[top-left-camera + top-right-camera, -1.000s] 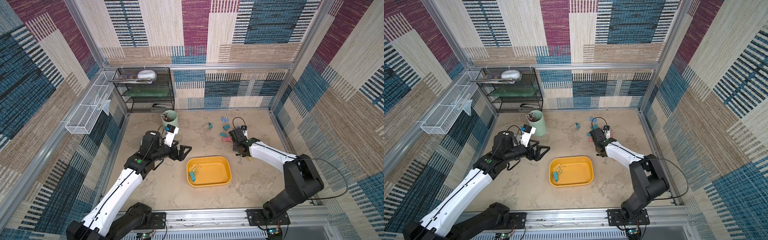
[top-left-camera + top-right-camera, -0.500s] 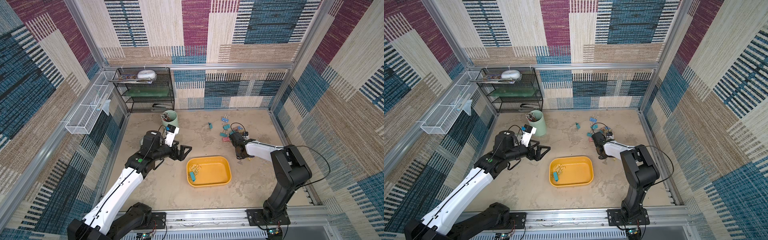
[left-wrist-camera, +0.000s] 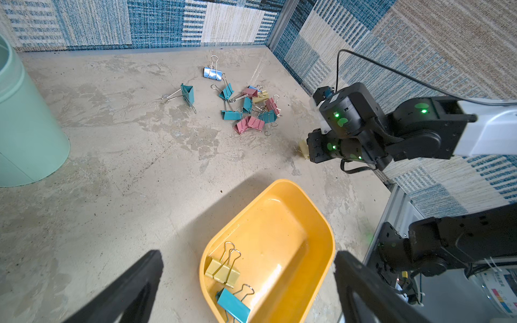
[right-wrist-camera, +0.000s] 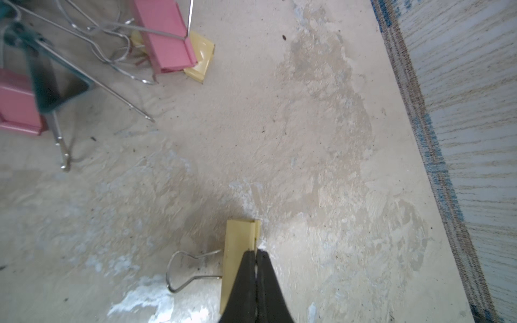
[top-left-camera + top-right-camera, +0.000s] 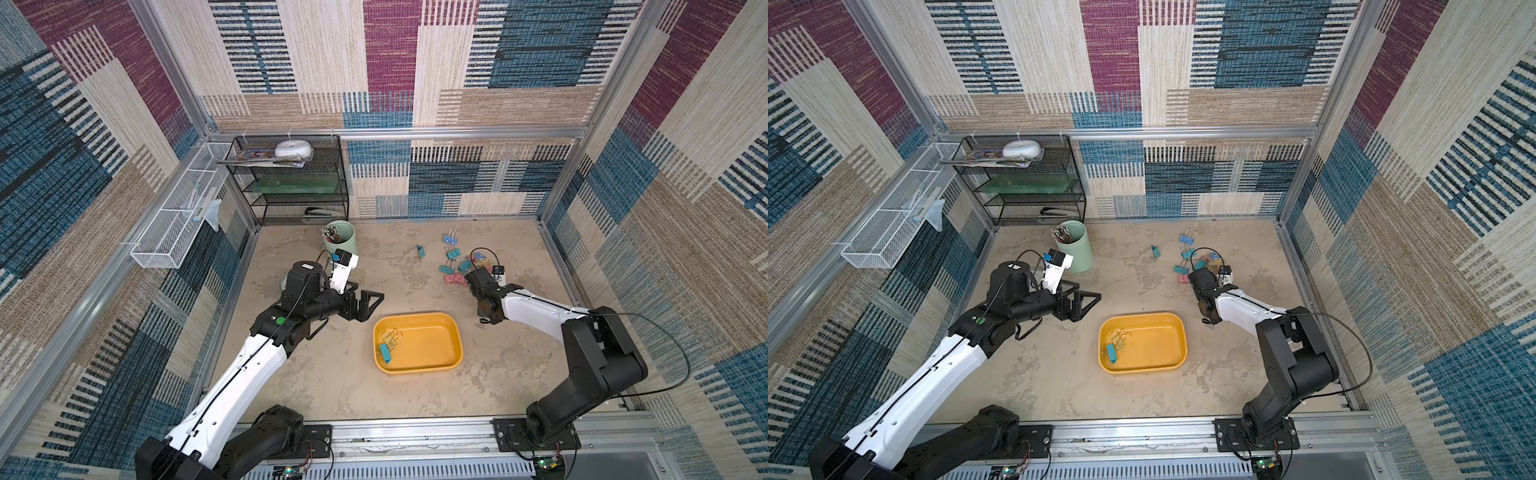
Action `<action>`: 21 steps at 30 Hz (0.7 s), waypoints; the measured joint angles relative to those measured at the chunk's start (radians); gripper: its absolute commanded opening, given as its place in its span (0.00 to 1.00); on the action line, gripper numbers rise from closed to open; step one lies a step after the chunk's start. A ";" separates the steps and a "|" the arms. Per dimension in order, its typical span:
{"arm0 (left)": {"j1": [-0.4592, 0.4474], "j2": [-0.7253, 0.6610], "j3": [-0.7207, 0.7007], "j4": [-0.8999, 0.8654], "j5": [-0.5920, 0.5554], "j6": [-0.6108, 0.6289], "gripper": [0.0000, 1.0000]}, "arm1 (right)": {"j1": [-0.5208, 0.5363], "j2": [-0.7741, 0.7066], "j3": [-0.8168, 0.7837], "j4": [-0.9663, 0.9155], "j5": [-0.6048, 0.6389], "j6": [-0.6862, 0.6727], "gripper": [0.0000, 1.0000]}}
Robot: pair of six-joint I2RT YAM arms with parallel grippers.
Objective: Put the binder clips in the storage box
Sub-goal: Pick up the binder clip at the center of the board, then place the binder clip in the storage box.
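The yellow-orange storage box sits on the table near the middle, between the two arms. Two yellow clips and a teal clip lie at its left end, their wire handles folded up. Most of the binder clips are still out on the table, in a loose heap of teal, pink, yellow and blue at the far right, well apart from the box. A blue clip lies at the heap's far edge, and a lone teal clip lies by itself a little to the left of the heap. The right hand is down low just on the near side of that heap, its fingers pressed together on the thin edge of a pale yellow clip. That clip's wire loop sticks out sideways; I cannot tell whether it rests on the table or is just off it. The left hand hangs above the table just left of the box's far left corner, spread wide and holding nothing. A mint-green cup with pens in it stands farther back on the left.
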 measured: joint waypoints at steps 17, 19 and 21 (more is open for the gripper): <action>0.000 0.009 0.000 0.000 0.001 0.000 1.00 | 0.146 -0.704 -0.297 0.314 -0.719 0.126 0.00; 0.000 0.012 0.000 0.000 0.001 0.000 1.00 | 0.199 -0.711 -0.337 0.378 -0.773 0.158 0.00; 0.000 0.013 0.000 0.000 0.000 0.000 1.00 | 0.250 -0.694 -0.372 0.446 -0.816 0.187 0.00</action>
